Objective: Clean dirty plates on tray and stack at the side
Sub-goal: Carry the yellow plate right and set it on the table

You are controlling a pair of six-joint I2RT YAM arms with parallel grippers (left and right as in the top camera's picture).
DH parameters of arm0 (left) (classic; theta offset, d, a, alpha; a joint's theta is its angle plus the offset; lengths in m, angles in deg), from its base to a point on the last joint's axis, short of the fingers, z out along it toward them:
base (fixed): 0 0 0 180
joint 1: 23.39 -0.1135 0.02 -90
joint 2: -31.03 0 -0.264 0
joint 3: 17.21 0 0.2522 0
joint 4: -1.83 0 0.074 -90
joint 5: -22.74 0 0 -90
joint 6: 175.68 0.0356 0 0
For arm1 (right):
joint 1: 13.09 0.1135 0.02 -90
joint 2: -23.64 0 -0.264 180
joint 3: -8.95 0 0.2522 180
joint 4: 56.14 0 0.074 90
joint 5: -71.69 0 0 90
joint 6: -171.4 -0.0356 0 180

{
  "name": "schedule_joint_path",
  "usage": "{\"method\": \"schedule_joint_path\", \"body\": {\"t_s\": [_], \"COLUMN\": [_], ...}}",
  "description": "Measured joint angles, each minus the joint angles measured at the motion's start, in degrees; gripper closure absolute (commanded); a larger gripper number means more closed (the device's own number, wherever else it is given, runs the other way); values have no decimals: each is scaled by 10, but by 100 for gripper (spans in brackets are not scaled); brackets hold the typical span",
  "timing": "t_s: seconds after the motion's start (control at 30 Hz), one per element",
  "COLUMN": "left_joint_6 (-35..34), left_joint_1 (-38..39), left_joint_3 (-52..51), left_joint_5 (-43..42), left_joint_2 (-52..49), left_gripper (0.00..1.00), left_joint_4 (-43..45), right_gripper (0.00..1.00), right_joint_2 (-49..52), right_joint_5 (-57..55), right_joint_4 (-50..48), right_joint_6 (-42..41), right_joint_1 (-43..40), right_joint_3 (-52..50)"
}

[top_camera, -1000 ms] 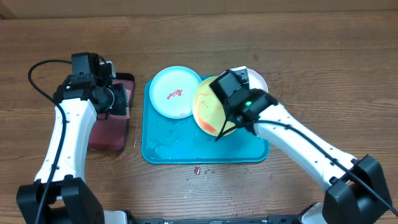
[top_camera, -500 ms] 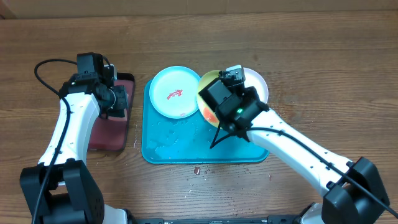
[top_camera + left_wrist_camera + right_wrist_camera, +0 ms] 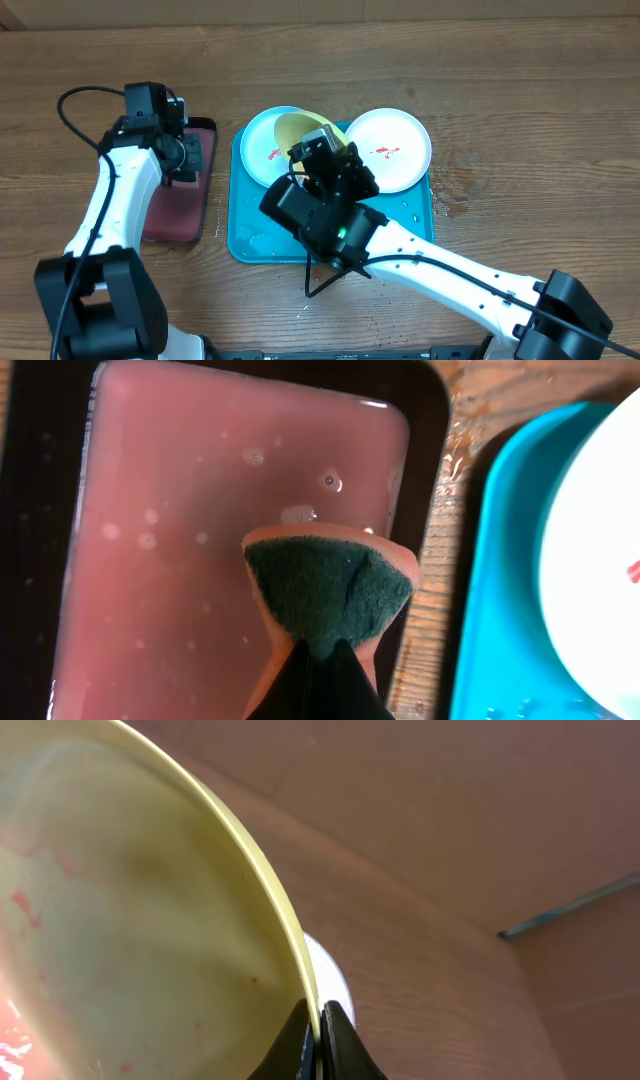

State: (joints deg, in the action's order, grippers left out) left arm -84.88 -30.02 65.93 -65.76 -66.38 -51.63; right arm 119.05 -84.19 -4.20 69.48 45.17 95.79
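The turquoise tray (image 3: 250, 238) lies mid-table. The light blue plate (image 3: 260, 152) with a red smear rests on its left part. The white plate (image 3: 392, 150) with a red smear lies at its far right corner. My right gripper (image 3: 318, 146) is shut on the rim of the yellow-green plate (image 3: 288, 127) and holds it tilted above the light blue plate. The right wrist view shows the fingers (image 3: 320, 1020) pinching that rim, with the plate (image 3: 130, 920) faintly red-stained. My left gripper (image 3: 190, 158) is shut on an orange and green sponge (image 3: 330, 590).
A black-rimmed tray of pinkish liquid (image 3: 170, 205) stands left of the turquoise tray, and the sponge hangs over it (image 3: 180, 560). Water drops wet the turquoise tray floor and the wood right of the tray (image 3: 455, 190).
My right arm has lifted the yellow-green plate and swung it left, from beside the white plate to above the light blue plate. The white plate now shows whole. My left arm has barely moved.
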Motion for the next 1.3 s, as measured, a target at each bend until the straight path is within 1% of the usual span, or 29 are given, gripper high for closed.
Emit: {"method": "schedule_joint_path", "body": {"t_s": [0.33,0.37,0.4,0.47,0.5,0.53,0.57,0.67,0.8,0.97,1.13,1.3], "left_joint_6": [26,26,26,30,30,29,34,32,32,32,32,32], "left_joint_1": [0,0,0,0,0,0,0,0,0,0,0,-3], "left_joint_3": [0,0,0,0,0,0,0,0,0,0,0,3], "left_joint_5": [12,12,12,14,14,14,15,16,16,16,16,16], "left_joint_2": [-77,-83,-87,-90,-91,-91,-91,-91,-91,-92,-111,-142], "left_gripper": [96,94,87,67,62,54,49,46,43,41,40,40], "left_joint_4": [19,20,21,24,27,29,32,34,40,60,75,88], "right_gripper": [96,96,96,96,96,96,96,96,96,96,96,96], "right_joint_2": [-1,-1,-1,-1,-1,-1,-1,-1,-8,-48,-110,-129], "right_joint_5": [-40,-40,-40,-39,-35,-28,-14,34,123,247,397,538], "right_joint_4": [-1,-3,-5,-11,-12,-13,-12,-10,3,35,79,127], "right_joint_6": [15,15,15,15,15,14,9,-12,-51,-101,-123,-130], "right_joint_1": [1,1,1,-1,-1,-2,-7,-28,-81,-177,-318,-463], "right_joint_3": [0,0,0,0,0,0,0,0,0,0,0,2]}}
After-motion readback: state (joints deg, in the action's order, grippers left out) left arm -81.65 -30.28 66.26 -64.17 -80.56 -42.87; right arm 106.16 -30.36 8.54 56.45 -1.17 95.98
